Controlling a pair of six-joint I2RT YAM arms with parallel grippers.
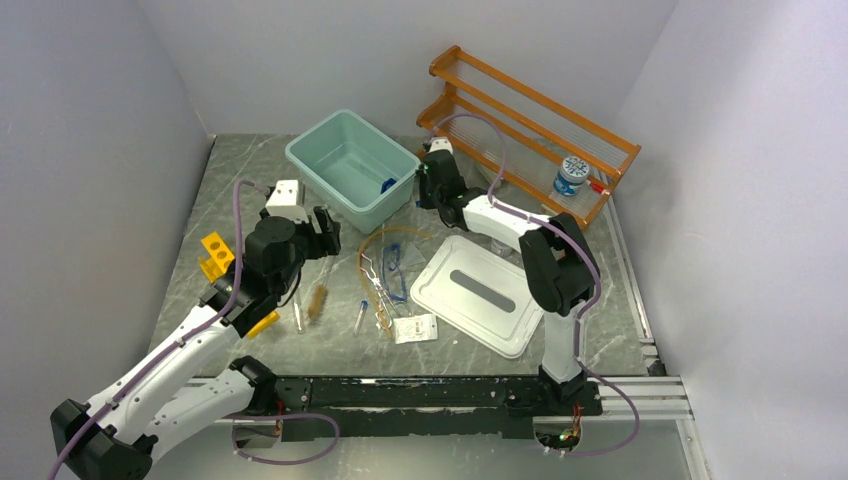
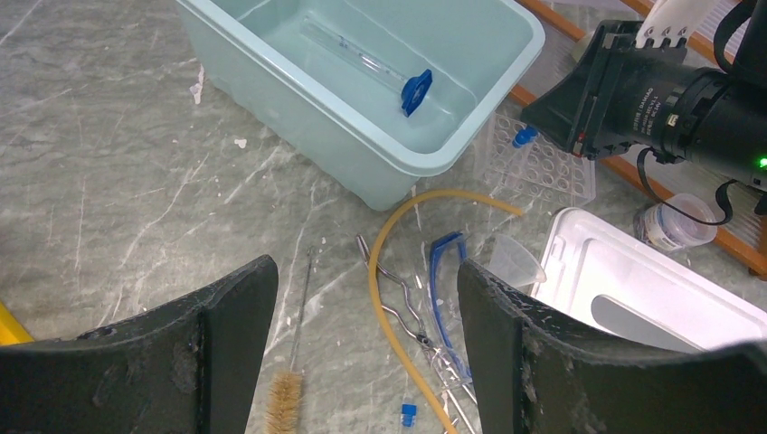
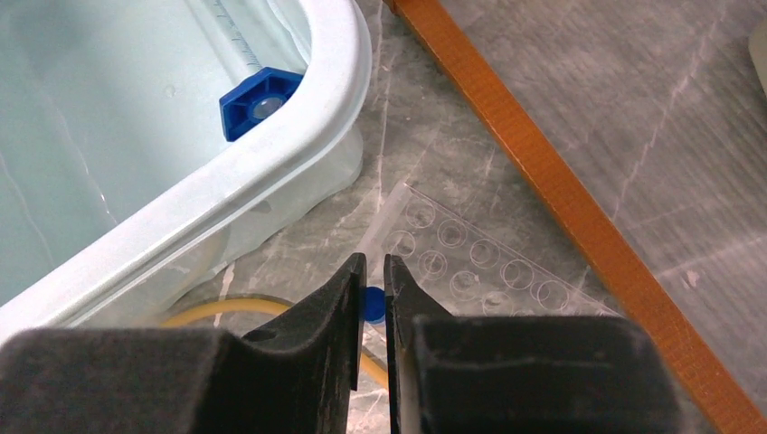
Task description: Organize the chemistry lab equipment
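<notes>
From above we see the whole table. The left claw hangs over the grey stone near the yellow rack. The right claw is down in the gap between the green bin and the orange shelf. A small jar sits on that shelf. From up here we cannot see what the right claw has.

The right wrist view shows it up close. The two fingers are almost together, and they pinch the blue cap of a little vial. Its clear body points away over the edge of a clear tray with round dents, just beside the bin.

The left wrist view shows us that the left claw is wide apart and holds nothing. On the table below it lie the amber tubing, the blue goggles, the bent metal tongs and the brush, all close together. The tubing makes a big yellow bend. The brush has a thin wire stem and a fuzzy tan head. This view also looks best into the bin, where a long clear tube with a blue cap lies on the floor.
</notes>
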